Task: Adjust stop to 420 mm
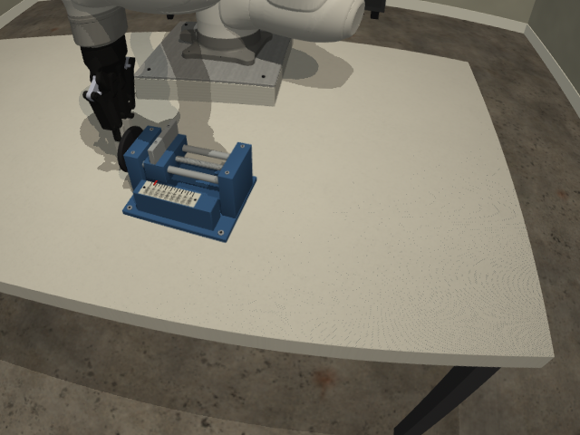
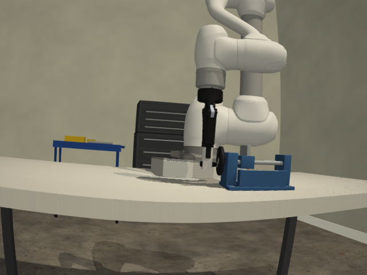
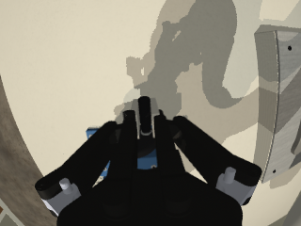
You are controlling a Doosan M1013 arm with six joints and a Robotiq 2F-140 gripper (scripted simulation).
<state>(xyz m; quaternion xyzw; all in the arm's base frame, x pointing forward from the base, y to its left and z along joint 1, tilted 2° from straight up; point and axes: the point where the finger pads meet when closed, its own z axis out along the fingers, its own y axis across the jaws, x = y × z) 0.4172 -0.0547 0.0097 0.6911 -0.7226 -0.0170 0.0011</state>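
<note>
The blue stop unit (image 1: 178,214) (image 2: 262,179) stands on the table. Its black handwheel (image 1: 123,154) (image 2: 220,161) is on the left side. My gripper (image 1: 118,134) (image 2: 207,162) points down just left of the wheel. It is shut on the wheel's black crank handle (image 3: 144,113), which shows between the fingertips in the wrist view. The stop, a grey upright plate (image 1: 160,146) (image 2: 245,149) on a blue carriage (image 2: 248,161), sits near the wheel end of the rods. A red pointer (image 1: 155,182) stands near the left end of the white scale (image 1: 170,194); its numbers are unreadable.
The arm's metal base plinth (image 1: 210,74) (image 2: 175,168) (image 3: 265,113) stands behind the unit. The unit's blue right end block (image 1: 237,179) (image 2: 283,162) carries the rods. A dark drawer cabinet (image 2: 160,118) and a blue side bench (image 2: 89,145) stand in the background.
</note>
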